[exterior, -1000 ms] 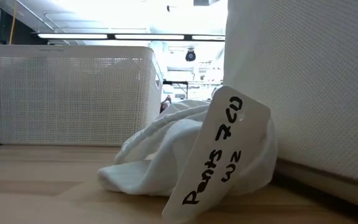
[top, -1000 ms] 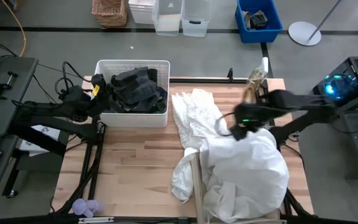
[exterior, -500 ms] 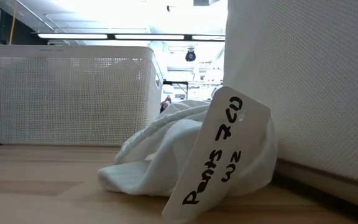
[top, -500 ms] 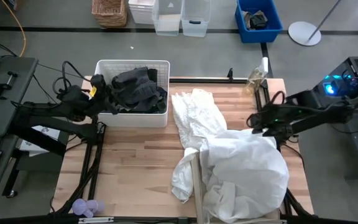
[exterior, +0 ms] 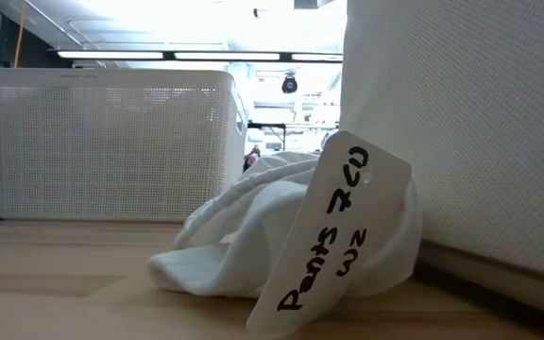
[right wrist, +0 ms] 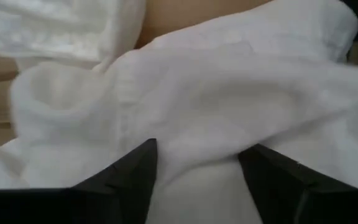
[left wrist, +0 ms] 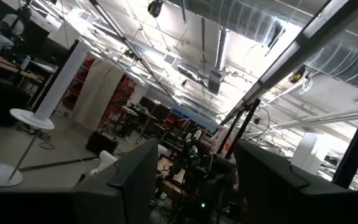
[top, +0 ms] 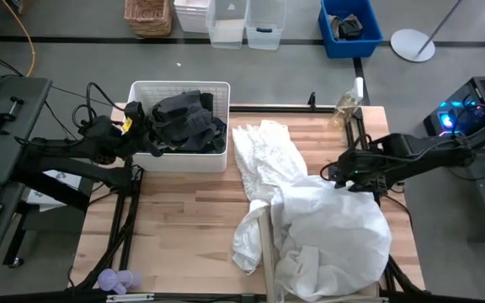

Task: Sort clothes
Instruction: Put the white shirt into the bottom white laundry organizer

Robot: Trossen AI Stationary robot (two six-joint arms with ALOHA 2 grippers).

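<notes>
A heap of plain white clothes (top: 327, 227) lies on the table's right half, draped over the beige box, whose edge (top: 265, 248) shows at the near side. One white piece (top: 263, 147) stretches toward the far edge. Dark grey clothes (top: 185, 119) fill the white slotted basket (top: 179, 160) at the far left. My right gripper (top: 333, 174) is open just above the heap's far edge, and the white cloth (right wrist: 185, 93) fills its wrist view. My left gripper (top: 139, 124) is open and empty at the basket's left rim, pointing out into the room (left wrist: 194, 186). My right gripper stands open over the far edge of the white heap (right wrist: 197, 143), its fingers pointing down at a slant from the table's right side. I cannot tell whether the fingertips touch the cloth.
In the low view a white paper tag (exterior: 333, 236) with handwriting leans against a white garment (exterior: 253, 227), with the basket (exterior: 111, 142) behind on the left and a white wall of fabric (exterior: 461, 132) on the right. Bare wood (top: 175, 227) lies near left. A purple toy (top: 116, 280) sits at the near left edge.
My right gripper drew back from over the heap toward the table's right edge and its arm dropped lower. It then came back a little toward the left. The white heap and the left arm kept still.
</notes>
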